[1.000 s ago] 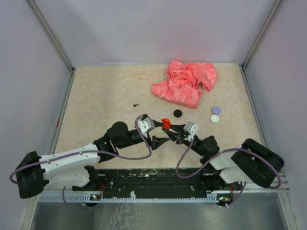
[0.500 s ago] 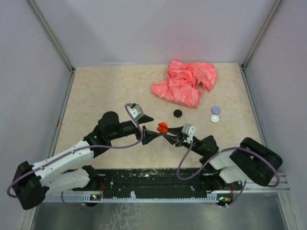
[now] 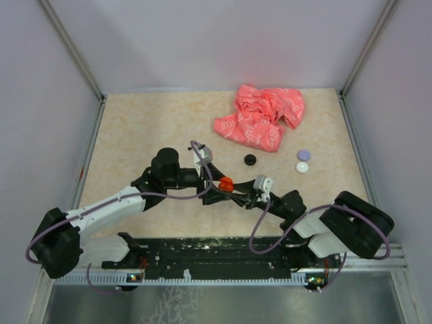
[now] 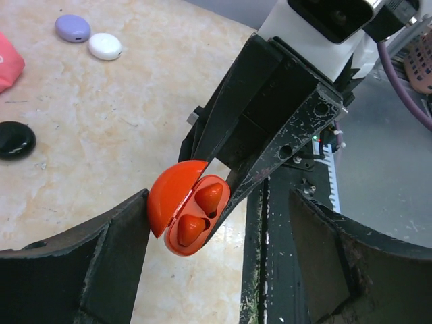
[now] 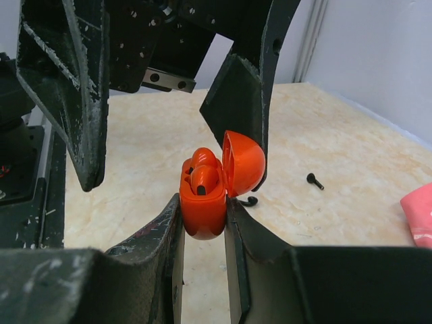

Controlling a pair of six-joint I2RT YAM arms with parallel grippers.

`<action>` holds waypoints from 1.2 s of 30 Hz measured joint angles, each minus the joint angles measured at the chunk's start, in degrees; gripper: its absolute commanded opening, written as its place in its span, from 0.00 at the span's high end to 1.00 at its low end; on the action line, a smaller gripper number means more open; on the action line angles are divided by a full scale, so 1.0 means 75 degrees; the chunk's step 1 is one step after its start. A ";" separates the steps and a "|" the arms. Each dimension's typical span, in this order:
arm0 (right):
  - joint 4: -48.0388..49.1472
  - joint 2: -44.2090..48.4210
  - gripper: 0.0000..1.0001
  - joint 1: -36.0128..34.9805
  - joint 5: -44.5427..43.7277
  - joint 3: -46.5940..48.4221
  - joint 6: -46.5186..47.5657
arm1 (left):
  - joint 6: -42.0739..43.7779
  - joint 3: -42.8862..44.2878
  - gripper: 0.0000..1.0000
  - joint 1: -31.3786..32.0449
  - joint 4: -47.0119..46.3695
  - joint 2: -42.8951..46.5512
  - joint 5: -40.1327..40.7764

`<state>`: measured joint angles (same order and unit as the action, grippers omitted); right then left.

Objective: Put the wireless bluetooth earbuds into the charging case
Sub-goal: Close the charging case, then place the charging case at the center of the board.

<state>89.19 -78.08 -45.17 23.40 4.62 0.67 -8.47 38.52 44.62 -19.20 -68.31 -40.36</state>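
Observation:
My right gripper [image 5: 202,223] is shut on an orange charging case [image 5: 202,206] and holds it upright above the table. Its lid [image 5: 243,162] stands open. Two orange earbuds [image 5: 204,177] sit in its sockets, and they also show in the left wrist view [image 4: 200,210]. My left gripper [image 4: 219,229] is open around the case [image 4: 172,202], with its left finger [image 4: 125,236] against the lid. In the top view both grippers [image 3: 214,183] [image 3: 235,192] meet at the case [image 3: 225,183]. Two tiny black loose bits [image 5: 314,180] [image 5: 250,201] lie on the table beyond it.
A crumpled pink bag [image 3: 262,116] lies at the back. A black disc [image 3: 250,160], a purple disc [image 3: 304,154] and a white disc [image 3: 302,167] lie to the right of the grippers. Grey walls close in the table.
My right gripper has carried the orange case left and nearer. My left gripper drew back to the left, then came in again and now brackets the case.

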 measured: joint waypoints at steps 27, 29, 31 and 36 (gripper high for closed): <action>-0.0510 -0.0318 1.00 0.0638 0.0265 0.0624 -0.1693 | 0.0087 0.0609 0.14 -0.0259 0.2267 0.1696 0.2186; -0.0717 -0.0358 1.00 0.0772 0.0239 0.0691 -0.2046 | 0.0085 0.0761 0.13 -0.0466 0.2891 0.1722 0.2961; -0.1134 -0.0358 1.00 0.0956 0.0201 0.0749 -0.2454 | 0.0087 0.0819 0.12 -0.0769 0.3520 0.1740 0.3649; -0.2958 -0.0160 1.00 0.1294 0.0082 0.0959 -0.3127 | 0.0166 0.0816 0.09 -0.1582 0.4826 0.1935 0.4852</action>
<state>67.00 -79.29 -35.46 24.01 11.81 -22.79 -7.22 44.64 32.75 16.99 -53.80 -3.97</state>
